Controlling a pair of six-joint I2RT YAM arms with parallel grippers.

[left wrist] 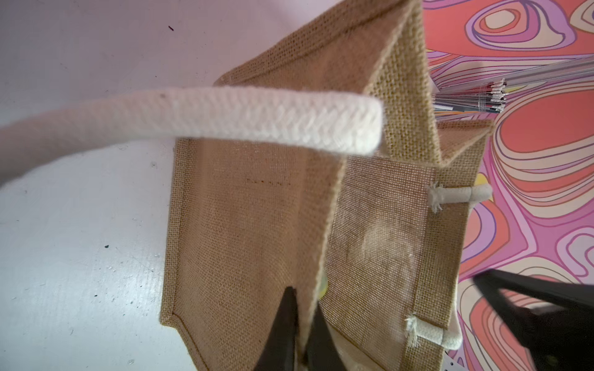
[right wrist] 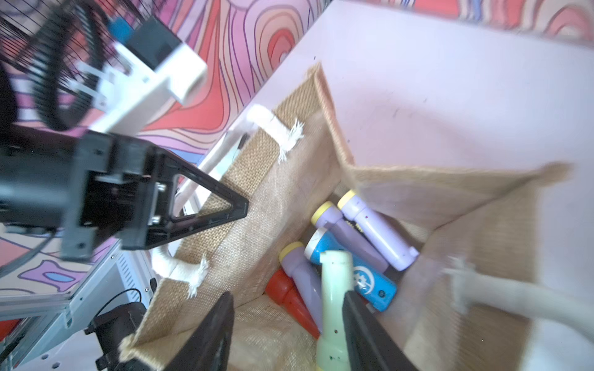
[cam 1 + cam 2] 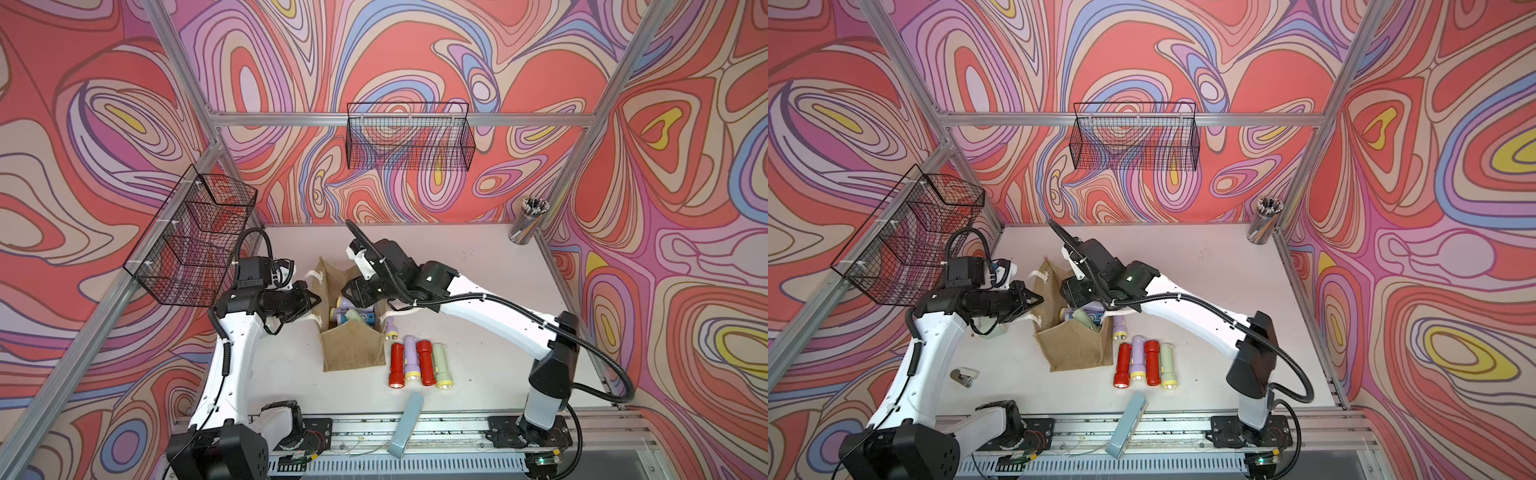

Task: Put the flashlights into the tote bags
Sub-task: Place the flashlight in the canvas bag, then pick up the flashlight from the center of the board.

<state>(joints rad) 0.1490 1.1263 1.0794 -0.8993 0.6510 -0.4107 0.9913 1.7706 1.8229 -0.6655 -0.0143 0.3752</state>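
Note:
The tan burlap tote bag (image 3: 353, 349) stands open mid-table, seen in both top views. My left gripper (image 1: 303, 298) is shut on the bag's left wall at the rim, one finger inside and one outside. My right gripper (image 2: 287, 295) hangs open over the bag mouth. A pale green flashlight (image 2: 334, 289) lies in the bag below its fingers, on top of other flashlights. Blue (image 2: 350, 266), lilac (image 2: 376, 228) and red (image 2: 289, 295) flashlights lie in the bag. To the bag's right lie a row of red, lilac, red and pale green flashlights (image 3: 417, 363) and a lone lilac one (image 3: 389, 326).
A flat grey-blue bar (image 3: 405, 426) lies at the table's front edge. Black wire baskets hang on the left frame (image 3: 191, 241) and the back rail (image 3: 409, 137). A cup of pens (image 3: 528, 220) stands in the back right corner. A small metal clip (image 3: 963, 377) lies front left.

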